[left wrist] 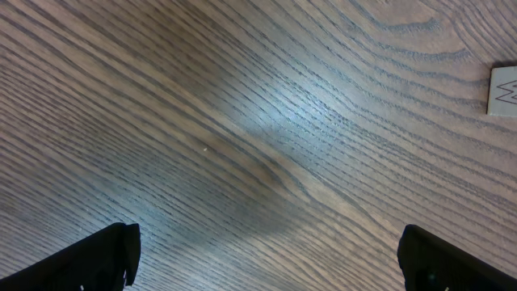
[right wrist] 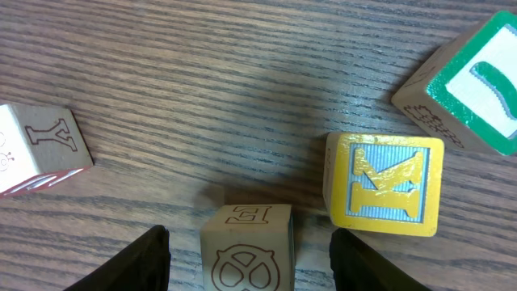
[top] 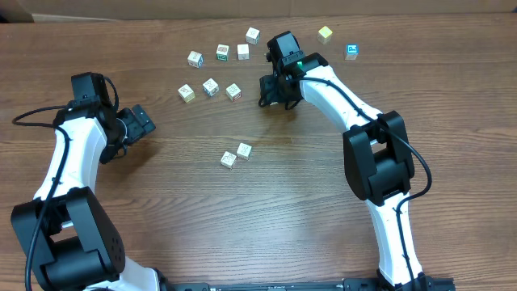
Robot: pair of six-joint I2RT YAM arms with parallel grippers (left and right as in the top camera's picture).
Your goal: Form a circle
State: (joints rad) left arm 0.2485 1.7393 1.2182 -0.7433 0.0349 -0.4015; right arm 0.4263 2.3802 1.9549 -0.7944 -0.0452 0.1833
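Wooden table (top: 307, 202) carries cubes (top: 210, 86) scattered in a loose cluster, no circle yet. Right gripper (right wrist: 250, 271) straddles one lettered cube (right wrist: 246, 230), fingers parted and not touching it, likely lining up a grasp. Left gripper (left wrist: 266, 259) hangs wide open, empty, aside.

- Toy cubes (top: 210, 86): eleven counted from overhead, all on the table (top: 323, 210).
- Of these, blue-faced cube (top: 351, 51): one.
- Plain yellow cube (top: 325, 33): one.
- Robot arms (top: 58, 162): two.
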